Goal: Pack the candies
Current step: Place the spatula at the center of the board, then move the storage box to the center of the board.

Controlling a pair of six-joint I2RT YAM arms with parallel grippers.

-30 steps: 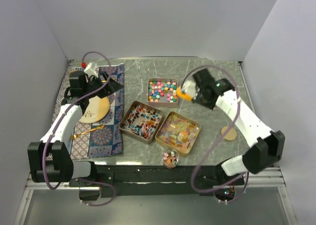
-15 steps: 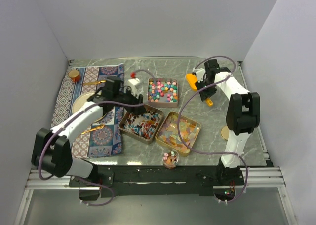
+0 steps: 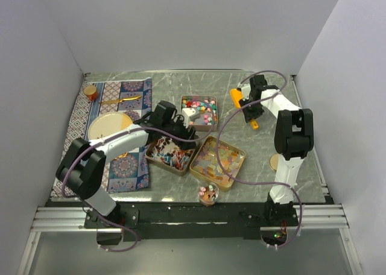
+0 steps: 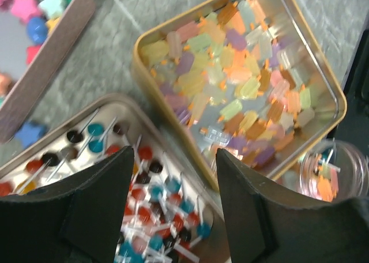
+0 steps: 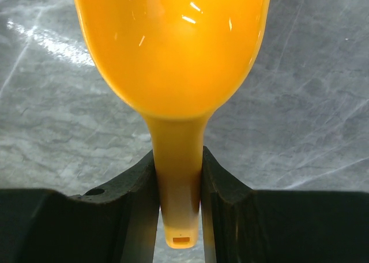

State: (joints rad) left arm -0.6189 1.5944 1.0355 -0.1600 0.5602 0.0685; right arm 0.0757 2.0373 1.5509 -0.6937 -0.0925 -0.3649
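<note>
From above, my left pincer [image 3: 180, 130] hovers mid-frame over the tins of candies [image 3: 218, 159]; the right pincer [image 3: 249, 104] carries an orange scoop [image 3: 236, 94] upper right, above the bench [image 3: 265, 142]. Left wrist: jaws wide and empty, lollipop tin [image 4: 118, 101] beneath, a small jar [image 4: 337, 171] lower right, which I judge the target. Right wrist: the scoop's handle is pinched tight.

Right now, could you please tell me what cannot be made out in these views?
Scoop: right wrist view, bowl cut off by the top edge, so any load is unseen.
Jar: left wrist view, partly behind a finger of the left claw and cut by the right edge.
Pink tin: left wrist view, cut off at the top-left corner.
Left claw's tips: top view, hidden by its own wrist.
</note>
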